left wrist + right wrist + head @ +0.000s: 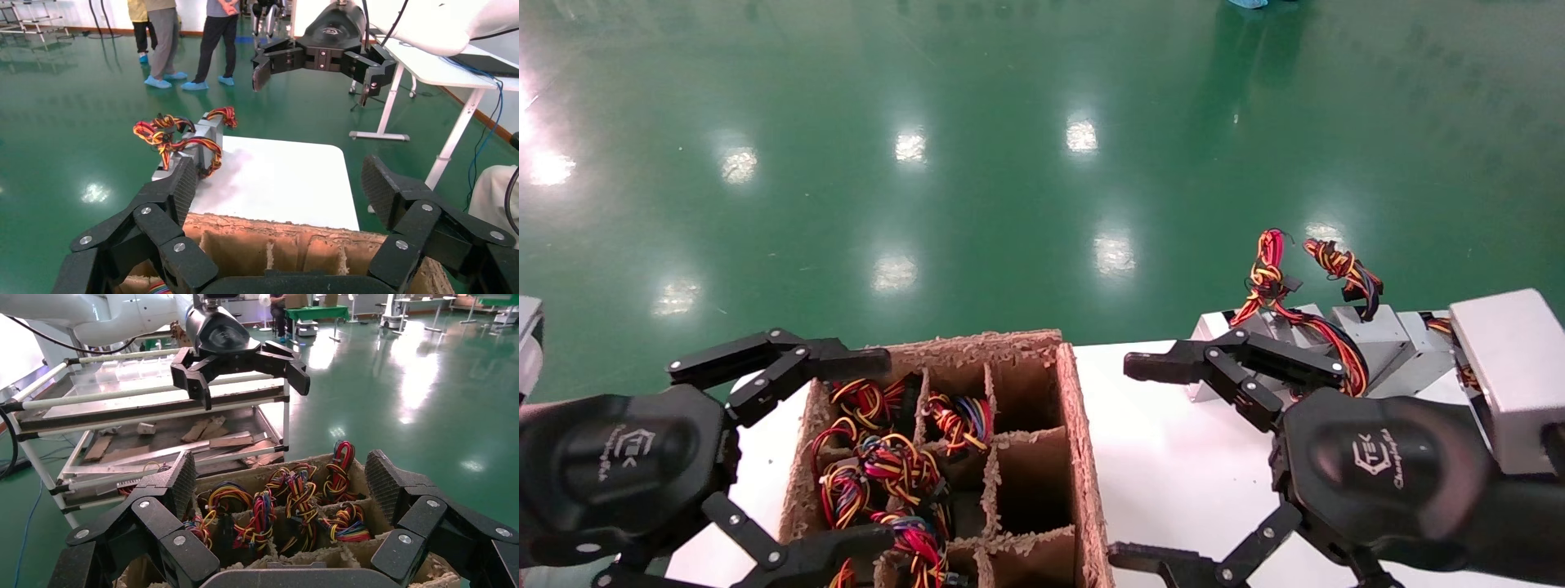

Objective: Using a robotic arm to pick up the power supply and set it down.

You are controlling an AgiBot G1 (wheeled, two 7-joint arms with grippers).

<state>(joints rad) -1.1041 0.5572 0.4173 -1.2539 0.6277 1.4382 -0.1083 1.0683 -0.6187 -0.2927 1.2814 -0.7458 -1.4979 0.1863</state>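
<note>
Several power supplies stand in the cells of a brown cardboard divider box [1084, 457], showing mostly their knotted coloured wire bundles [891, 465] [294, 496]. Several more grey power supplies [1373, 331] [199, 144] lie on the white table [1189, 465] at its far right. My left gripper [887, 447] [281, 184] hangs open over the box's left side, holding nothing. My right gripper [1120, 461] [283, 479] is open too, over the bare table between the box and the grey units, facing the box. Each wrist view shows the other arm's gripper farther off.
The box's right-hand cells [1030, 482] show no wires. Green floor [1042, 163] lies beyond the table's far edge. Beside the box stands a metal rack cart [153, 416] with scrap pieces. People [162, 37] stand far off, and another white table [453, 67] is near.
</note>
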